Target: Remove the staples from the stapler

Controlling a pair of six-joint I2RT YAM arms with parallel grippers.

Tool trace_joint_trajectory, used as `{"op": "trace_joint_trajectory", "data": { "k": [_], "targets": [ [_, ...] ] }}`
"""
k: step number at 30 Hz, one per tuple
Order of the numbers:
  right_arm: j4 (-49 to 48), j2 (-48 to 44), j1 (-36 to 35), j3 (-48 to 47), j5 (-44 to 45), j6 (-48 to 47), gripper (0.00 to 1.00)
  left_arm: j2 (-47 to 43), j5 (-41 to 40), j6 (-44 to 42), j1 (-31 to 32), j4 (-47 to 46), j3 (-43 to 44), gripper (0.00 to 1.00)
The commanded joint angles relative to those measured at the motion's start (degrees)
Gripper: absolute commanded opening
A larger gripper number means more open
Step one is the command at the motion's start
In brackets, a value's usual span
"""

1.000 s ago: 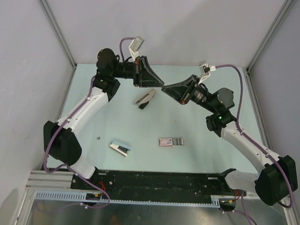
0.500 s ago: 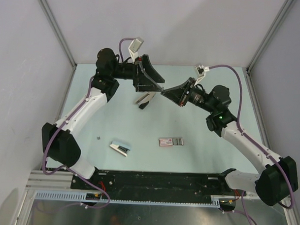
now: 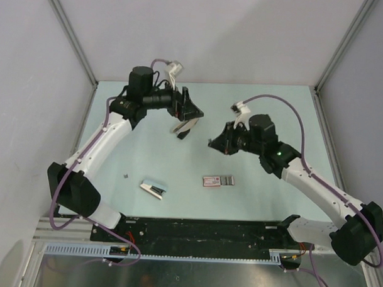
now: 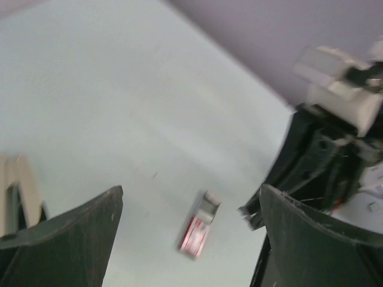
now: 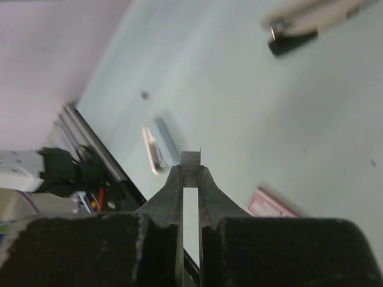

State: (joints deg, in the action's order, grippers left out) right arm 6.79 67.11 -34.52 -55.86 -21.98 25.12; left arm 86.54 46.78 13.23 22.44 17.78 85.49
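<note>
The beige stapler (image 3: 184, 126) with a dark base lies on the table at the back middle, and shows in the right wrist view (image 5: 311, 18). My left gripper (image 3: 193, 107) hangs high above it, open and holding nothing (image 4: 190, 194). My right gripper (image 3: 211, 143) is to the stapler's right, shut on a short grey strip of staples (image 5: 191, 159) that sticks out past its tips (image 5: 191, 172). More grey staples (image 3: 227, 180) lie on the table against a small pink-and-white box (image 3: 210, 180). Both also show in the left wrist view, staples (image 4: 209, 207) and box (image 4: 194, 237).
A small blue-grey and white object (image 3: 153, 188) lies near the front left, with a dark speck (image 3: 125, 176) further left. Grey walls close in the table's back and sides. The black base rail (image 3: 207, 232) runs along the front edge.
My left gripper has opened and drawn back to the left. My right gripper has pulled away from it, down and towards the front, keeping the staple strip. The stapler has not moved.
</note>
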Motion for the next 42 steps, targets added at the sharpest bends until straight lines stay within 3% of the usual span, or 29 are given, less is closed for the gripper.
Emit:
{"op": "trace_joint_trajectory", "data": {
  "k": [1,6,15,42],
  "targets": [
    [14.7,1.3,-4.8,-0.4,12.2,-2.4,0.00,-2.6,-15.9,-15.4,1.5,11.0,-3.9,0.99],
    [15.8,0.7,-6.3,5.0,16.7,1.6,0.00,-4.1,-22.2,-18.7,2.2,12.3,-8.1,0.99],
    [14.0,0.4,-10.6,12.2,24.0,6.9,0.00,-5.4,-26.7,-17.6,2.2,12.7,-9.8,1.00],
    [16.0,8.8,-12.6,14.2,32.7,12.0,0.00,-7.3,-26.4,-17.8,2.2,13.8,-10.6,1.00]
  ]
}}
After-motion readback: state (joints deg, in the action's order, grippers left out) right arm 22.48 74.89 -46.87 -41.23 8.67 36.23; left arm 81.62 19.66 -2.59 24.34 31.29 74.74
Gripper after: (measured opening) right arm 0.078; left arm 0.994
